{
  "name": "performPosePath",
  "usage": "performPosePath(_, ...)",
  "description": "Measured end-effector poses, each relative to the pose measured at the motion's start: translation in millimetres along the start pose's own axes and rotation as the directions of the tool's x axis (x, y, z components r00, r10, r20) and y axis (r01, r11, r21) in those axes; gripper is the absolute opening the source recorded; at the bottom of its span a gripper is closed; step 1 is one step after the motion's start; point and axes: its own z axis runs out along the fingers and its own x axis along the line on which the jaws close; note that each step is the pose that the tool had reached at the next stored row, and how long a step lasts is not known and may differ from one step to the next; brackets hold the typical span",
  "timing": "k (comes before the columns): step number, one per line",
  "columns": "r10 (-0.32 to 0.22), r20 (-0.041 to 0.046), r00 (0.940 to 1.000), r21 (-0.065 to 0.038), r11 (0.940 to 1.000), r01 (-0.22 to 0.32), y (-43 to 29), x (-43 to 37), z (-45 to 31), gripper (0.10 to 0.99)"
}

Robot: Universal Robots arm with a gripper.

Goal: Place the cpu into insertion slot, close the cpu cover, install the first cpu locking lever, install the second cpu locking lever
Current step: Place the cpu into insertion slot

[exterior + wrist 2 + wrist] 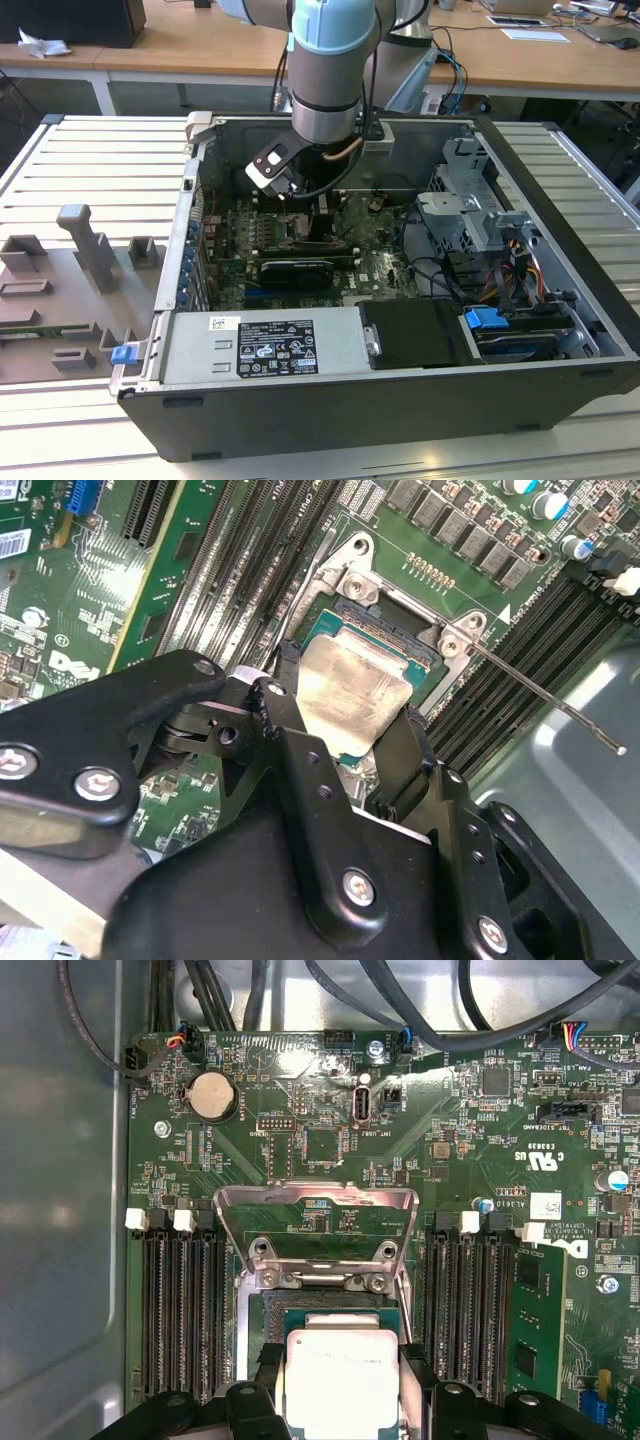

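Inspection from the remote station. The arm (pixel 325 70) reaches down into the open computer case (pixel 350 420), which stands on the slatted desk (pixel 60 160). The jaws are narrowed onto the cpu (pixel 350 695) (pixel 342 1385), one black finger (pixel 300 780) against each of two opposite edges. The chip sits directly over the insertion slot (pixel 262 1322) (pixel 385 615), mid motherboard (pixel 320 1150) between the two banks of memory slots (pixel 180 1310). From these angles I cannot tell whether it is seated or just clear of the socket. The cpu cover (pixel 318 1196) stands raised at the slot's hinge edge. One locking lever (pixel 540 695) projects free, unlatched.
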Motion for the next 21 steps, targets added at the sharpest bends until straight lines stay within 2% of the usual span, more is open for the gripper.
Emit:
performPosePath(12, 0.001, 0.0031, 1.0000, 0.000, 1.0000, -0.001, -0.9, 4.2, 6.0, 0.541)
performPosePath(17, 0.025, 0.0039, 0.9997, -0.002, 0.9997, -0.025, -1.2, 7.9, 9.7, 0.541)
performPosePath(21, 0.025, 0.0151, 0.9996, -0.001, 0.9997, -0.025, -1.3, 8.6, 14.2, 0.541)
